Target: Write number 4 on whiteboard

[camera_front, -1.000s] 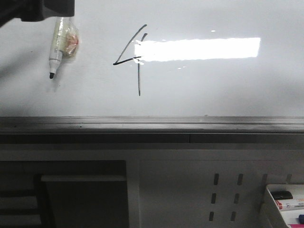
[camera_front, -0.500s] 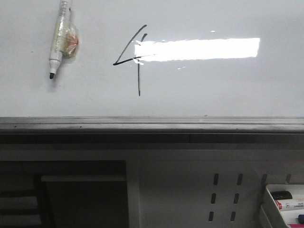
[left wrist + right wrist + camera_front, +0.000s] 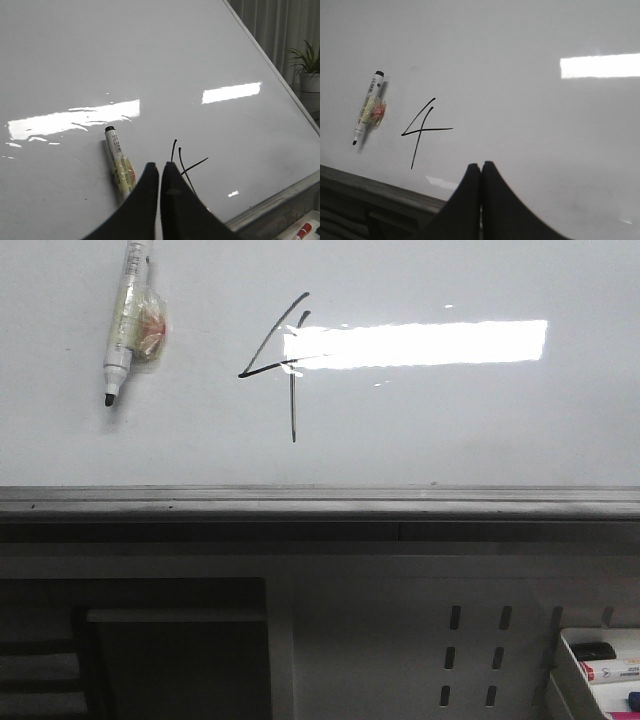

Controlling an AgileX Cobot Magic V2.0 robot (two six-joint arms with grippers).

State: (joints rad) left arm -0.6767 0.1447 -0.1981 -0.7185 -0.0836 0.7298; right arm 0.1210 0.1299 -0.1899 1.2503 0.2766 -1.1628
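A black open-topped number 4 [image 3: 285, 355] is drawn on the glossy whiteboard [image 3: 450, 430], beside a bright light reflection. It also shows in the right wrist view [image 3: 420, 131] and partly in the left wrist view [image 3: 182, 162]. A white marker [image 3: 125, 325] sticks to the board left of the 4, tip down, with a yellowish pad on it. My left gripper [image 3: 159, 166] is shut and empty, off the board, with the marker [image 3: 119, 162] beside it. My right gripper [image 3: 480, 165] is shut and empty, away from the board. Neither gripper shows in the front view.
The board's grey metal bottom rail [image 3: 320, 502] runs across the front view. Below it is a grey perforated panel [image 3: 470, 650]. A white tray [image 3: 600, 670] with markers is at the lower right. A potted plant [image 3: 307, 70] stands past the board's edge.
Earlier my left gripper's dark body was over the marker at the top left of the front view. It has since drawn out of that view, leaving the marker on the board.
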